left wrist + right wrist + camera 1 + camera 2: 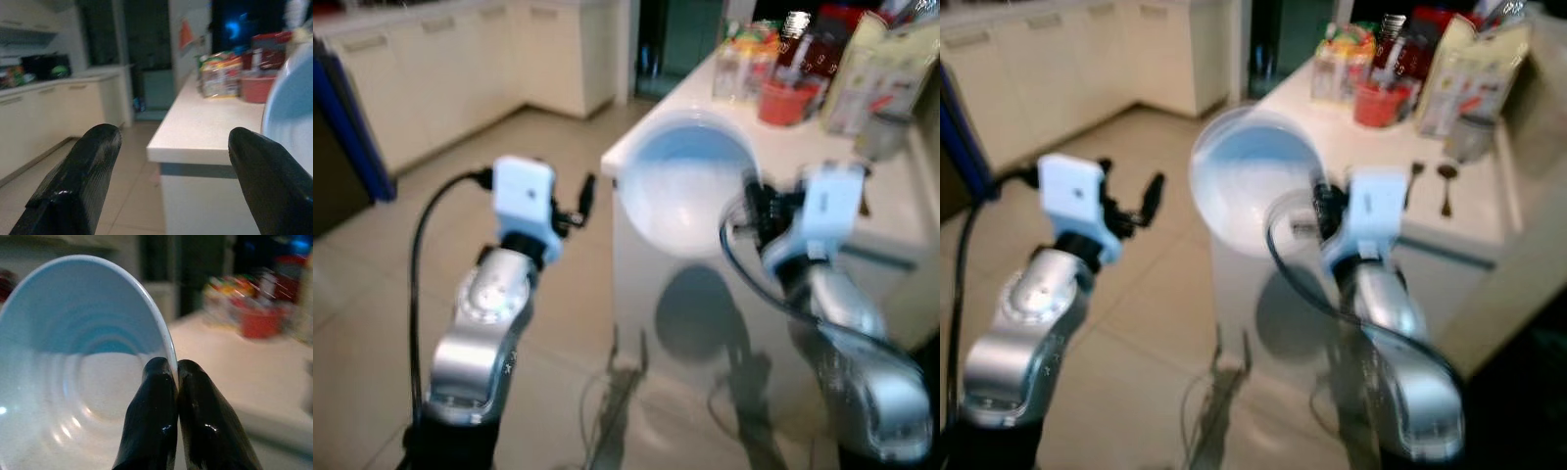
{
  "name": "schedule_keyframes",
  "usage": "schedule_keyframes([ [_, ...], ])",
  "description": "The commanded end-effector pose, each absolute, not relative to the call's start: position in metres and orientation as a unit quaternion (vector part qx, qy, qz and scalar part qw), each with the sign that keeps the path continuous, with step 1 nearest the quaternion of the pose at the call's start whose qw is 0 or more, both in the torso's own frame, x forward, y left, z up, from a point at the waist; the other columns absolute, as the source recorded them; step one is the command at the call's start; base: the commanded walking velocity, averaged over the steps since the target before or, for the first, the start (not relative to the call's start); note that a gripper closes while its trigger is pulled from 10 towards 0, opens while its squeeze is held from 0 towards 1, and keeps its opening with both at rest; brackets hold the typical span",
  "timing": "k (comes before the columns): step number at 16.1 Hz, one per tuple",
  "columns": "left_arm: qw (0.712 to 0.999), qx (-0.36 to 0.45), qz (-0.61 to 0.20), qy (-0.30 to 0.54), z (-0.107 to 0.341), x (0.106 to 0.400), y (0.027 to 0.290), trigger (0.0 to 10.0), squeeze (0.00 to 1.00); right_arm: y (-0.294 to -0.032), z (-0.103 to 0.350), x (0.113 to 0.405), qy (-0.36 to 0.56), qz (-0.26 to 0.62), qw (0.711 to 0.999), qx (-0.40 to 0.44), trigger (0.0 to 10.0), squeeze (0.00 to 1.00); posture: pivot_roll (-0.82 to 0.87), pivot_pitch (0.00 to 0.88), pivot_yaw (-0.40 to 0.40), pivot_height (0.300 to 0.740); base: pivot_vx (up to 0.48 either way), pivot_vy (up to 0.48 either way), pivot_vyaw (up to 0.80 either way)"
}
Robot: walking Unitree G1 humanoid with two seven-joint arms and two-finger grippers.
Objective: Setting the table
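Note:
A pale blue bowl hangs tilted in the air at the near corner of the white table, its hollow facing me. My right gripper is shut on the bowl's rim, one finger on each side. The left gripper is open and holds nothing; it is raised to the left of the table, over the floor, with its fingers pointing toward the table's corner. Two spoons lie on the table to the right of the bowl.
At the table's far end stand a red cup, jars, bottles and food packets. Cream cabinets line the left and back walls. A dark doorway opens behind the table. Tiled floor spreads to the left.

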State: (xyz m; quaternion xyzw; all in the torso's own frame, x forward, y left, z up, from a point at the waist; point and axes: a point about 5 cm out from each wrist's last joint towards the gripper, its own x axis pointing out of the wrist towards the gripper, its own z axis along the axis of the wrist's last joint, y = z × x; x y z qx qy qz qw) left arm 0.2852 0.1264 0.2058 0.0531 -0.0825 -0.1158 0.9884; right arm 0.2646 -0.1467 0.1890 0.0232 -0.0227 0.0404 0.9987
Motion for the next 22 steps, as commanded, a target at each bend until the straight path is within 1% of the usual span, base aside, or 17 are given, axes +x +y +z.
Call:
schedule_keyframes([
  [1, 0.989, 0.061, -0.113, -0.072, 0.200, 0.288, 0.128, 10.0, 0.00, -0.151, 0.190, 0.266, -0.031, 0.032, 0.998, 0.032, 10.0, 0.00, 0.00, 0.000, -0.005, 0.740, 0.000, -0.435, 0.00],
  [5, 0.989, 0.067, -0.109, -0.067, 0.195, 0.291, 0.130, 10.0, 0.00, -0.160, 0.178, 0.269, -0.018, -0.002, 1.000, 0.010, 10.0, 0.00, 0.00, 0.000, -0.005, 0.740, 0.000, -0.435, 0.00],
  [8, 0.990, 0.070, -0.103, -0.067, 0.192, 0.289, 0.135, 10.0, 0.00, -0.159, 0.175, 0.269, -0.015, -0.003, 1.000, 0.014, 10.0, 0.00, -0.01, 0.000, -0.012, 0.740, 0.000, -0.436, 0.00],
  [10, 0.990, 0.071, -0.103, -0.068, 0.192, 0.290, 0.132, 10.0, 0.00, -0.161, 0.177, 0.270, -0.019, 0.000, 1.000, 0.010, 10.0, 0.00, -0.01, 0.000, -0.014, 0.740, 0.000, -0.437, -0.44],
  [13, 0.988, 0.075, -0.110, -0.075, 0.195, 0.292, 0.126, 10.0, 0.00, -0.166, 0.180, 0.273, -0.030, -0.007, 0.999, 0.014, 10.0, 0.00, 0.00, 0.000, -0.019, 0.740, 0.000, -0.437, 0.00],
  [16, 0.988, 0.074, -0.107, -0.083, 0.197, 0.295, 0.125, 10.0, 0.00, -0.173, 0.192, 0.276, -0.061, -0.024, 0.998, 0.020, 10.0, 0.00, -0.02, 0.000, -0.011, 0.740, 0.000, -0.437, 0.00],
  [18, 0.987, 0.074, -0.109, -0.087, 0.199, 0.296, 0.120, 10.0, 0.00, -0.174, 0.206, 0.276, -0.093, -0.021, 0.995, 0.030, 10.0, 0.00, -0.02, 0.000, -0.012, 0.740, 0.000, -0.435, 0.00],
  [22, 0.986, 0.080, -0.114, -0.094, 0.203, 0.297, 0.119, 10.0, 0.00, -0.174, 0.209, 0.275, -0.111, -0.034, 0.992, 0.045, 10.0, 0.00, -0.02, 0.000, -0.005, 0.740, 0.000, -0.437, 0.00],
])
